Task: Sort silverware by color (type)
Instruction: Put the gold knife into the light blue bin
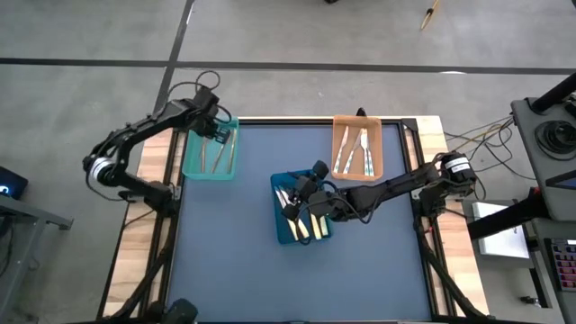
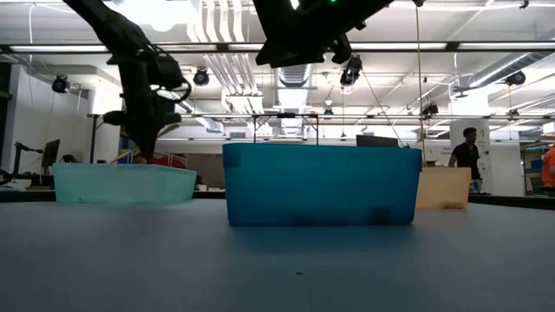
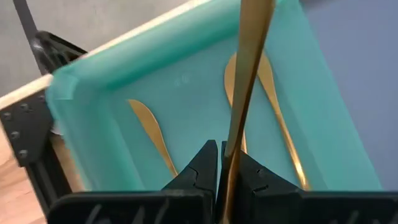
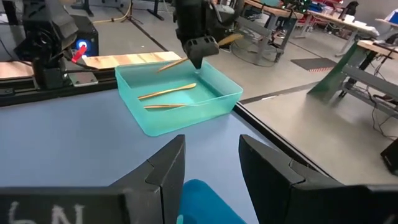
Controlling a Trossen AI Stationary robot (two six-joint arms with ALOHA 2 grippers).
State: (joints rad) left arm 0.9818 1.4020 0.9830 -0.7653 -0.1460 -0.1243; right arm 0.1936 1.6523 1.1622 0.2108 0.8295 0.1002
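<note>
My left gripper (image 3: 227,152) hangs over the teal tray (image 1: 191,157) at the table's far left, shut on a gold utensil (image 3: 249,62). Three more gold pieces (image 3: 152,134) (image 3: 273,106) lie flat on that tray's floor. My right gripper (image 4: 211,140) stands open above the blue tray (image 1: 281,229) in the middle of the table, nothing between its fingers. Cream-handled pieces (image 1: 310,225) lie in the blue tray. Pale-handled silverware (image 1: 355,153) lies in the orange tray (image 1: 340,135) at the far right. My left gripper pinches the gold utensil's slim handle (image 3: 231,146) between its two fingers, somewhere along its middle. The fingers come from above, pointing steeply down, and lie across it. The utensil is tilted, one end (image 4: 163,67) low over the teal tray and the other (image 4: 229,38) higher, and looks clear of the tray.
The near half of the blue mat (image 1: 297,279) is bare. Wooden strips and black frame rails (image 1: 153,180) border the mat on both sides. A person (image 2: 468,156) stands far back in the room.
</note>
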